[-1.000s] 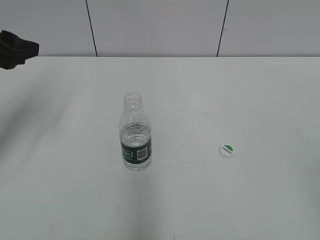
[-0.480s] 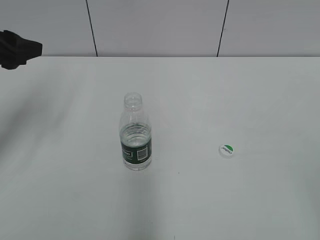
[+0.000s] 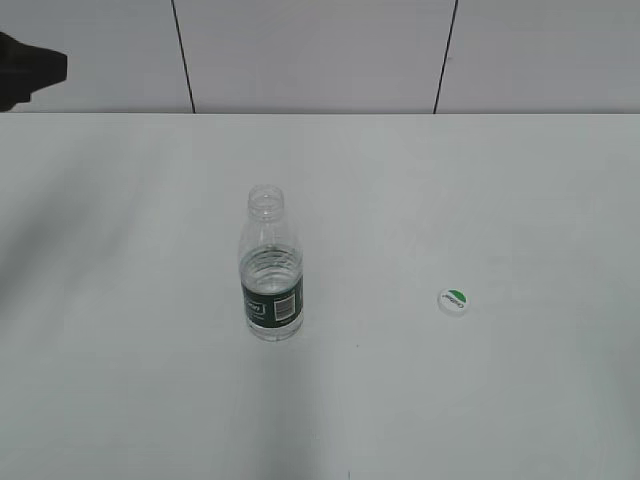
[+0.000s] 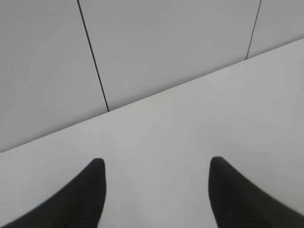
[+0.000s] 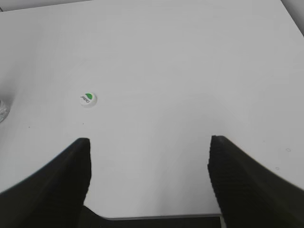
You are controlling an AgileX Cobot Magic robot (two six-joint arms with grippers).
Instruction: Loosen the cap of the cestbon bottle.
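Observation:
The cestbon bottle (image 3: 271,268) stands upright on the white table (image 3: 450,180), its neck open with no cap on it. A sliver of it shows at the left edge of the right wrist view (image 5: 3,109). The white cap (image 3: 453,300) with the green crescent lies flat on the table to the bottle's right; it also shows in the right wrist view (image 5: 88,99). My left gripper (image 4: 156,164) is open and empty, raised at the far left (image 3: 30,75) and facing the wall. My right gripper (image 5: 148,141) is open and empty above the table's near edge, out of the exterior view.
A grey panelled wall (image 3: 320,50) with dark seams backs the table. The table's front edge (image 5: 161,217) lies just under my right gripper. Nothing else stands on the table.
The left gripper at the far left has risen a little and drawn back toward the frame edge. The bottle and the cap have not moved.

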